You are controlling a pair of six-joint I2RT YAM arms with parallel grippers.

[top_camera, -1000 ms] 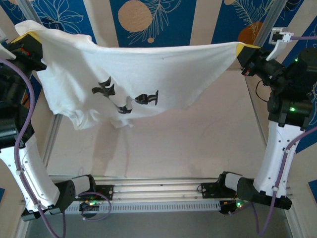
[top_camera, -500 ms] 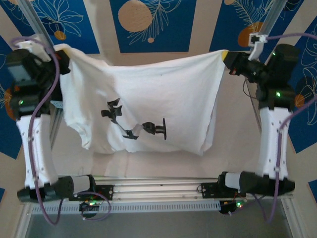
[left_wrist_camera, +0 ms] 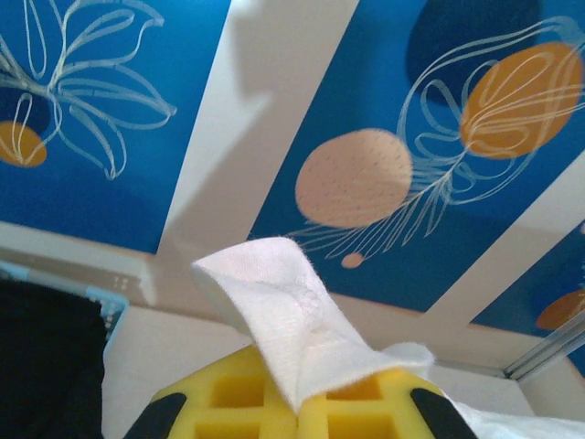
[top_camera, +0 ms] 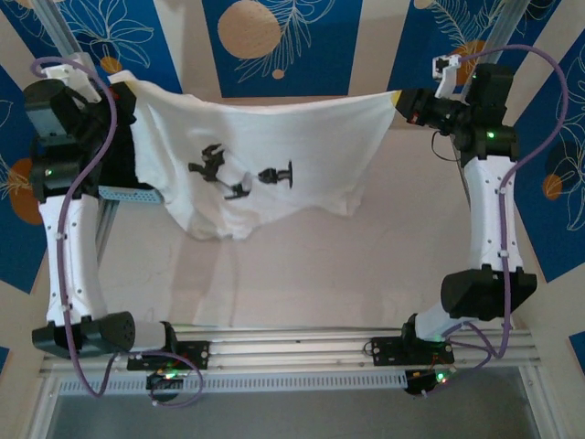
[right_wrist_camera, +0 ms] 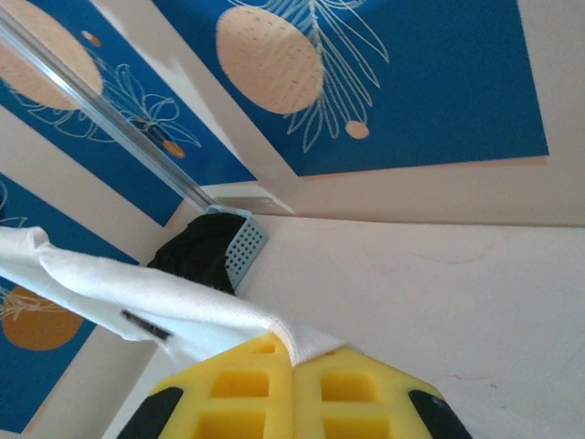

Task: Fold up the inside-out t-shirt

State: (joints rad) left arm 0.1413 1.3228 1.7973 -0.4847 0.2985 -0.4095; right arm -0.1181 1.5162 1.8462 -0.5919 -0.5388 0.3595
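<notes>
The inside-out t-shirt, white with small black marks, hangs stretched in the air between both arms, its lower edge drooping toward the table. At the far left my left gripper is shut on one top corner; in the left wrist view a white fold of the t-shirt sticks up from between the closed yellow fingers. At the far right my right gripper is shut on the other top corner, and the cloth runs leftward from its yellow fingers.
A light blue perforated basket holding a black garment stands at the table's left edge, partly behind the shirt. The pale tabletop lies below. Metal frame posts rise at the back corners, in front of the blue patterned wall.
Both arms have lowered the shirt toward the table, and drawn closer together. The hanging cloth has swung and its lower edge now sits higher in view.
</notes>
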